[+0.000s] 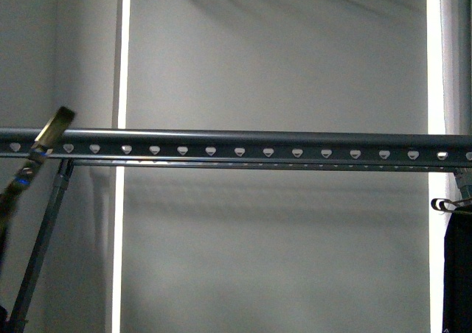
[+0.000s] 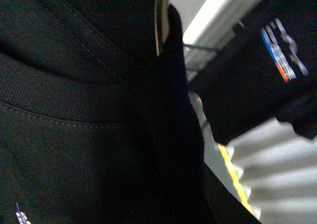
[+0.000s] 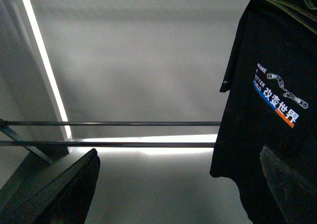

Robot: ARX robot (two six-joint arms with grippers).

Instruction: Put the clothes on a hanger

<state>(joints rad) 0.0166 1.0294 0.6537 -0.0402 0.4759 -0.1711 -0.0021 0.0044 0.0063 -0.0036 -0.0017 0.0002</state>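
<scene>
The hanger's grey rail (image 1: 243,143), with its row of heart-shaped holes, runs across the front view on a slanted leg (image 1: 44,237). The clothes, a black T-shirt (image 2: 89,135), fill the left wrist view: ribbed collar, small white lettering low down; the white-and-blue print (image 2: 282,50) is on another shirt beyond. My left gripper is shut on the clothes, its fingers hidden under the cloth. A flat metal strip (image 2: 161,21) sticks up from the shirt and shows by the rail's left end (image 1: 55,127). My right gripper (image 3: 178,194) is open and empty, with the printed shirt (image 3: 267,110) beside one finger.
A printed dark shirt (image 1: 457,274) on a silver wire clip (image 1: 450,204) hangs under the rail's right end. Two thin dark bars (image 3: 124,123) cross the right wrist view. A grey wall with bright vertical strips (image 1: 122,53) stands behind the rail.
</scene>
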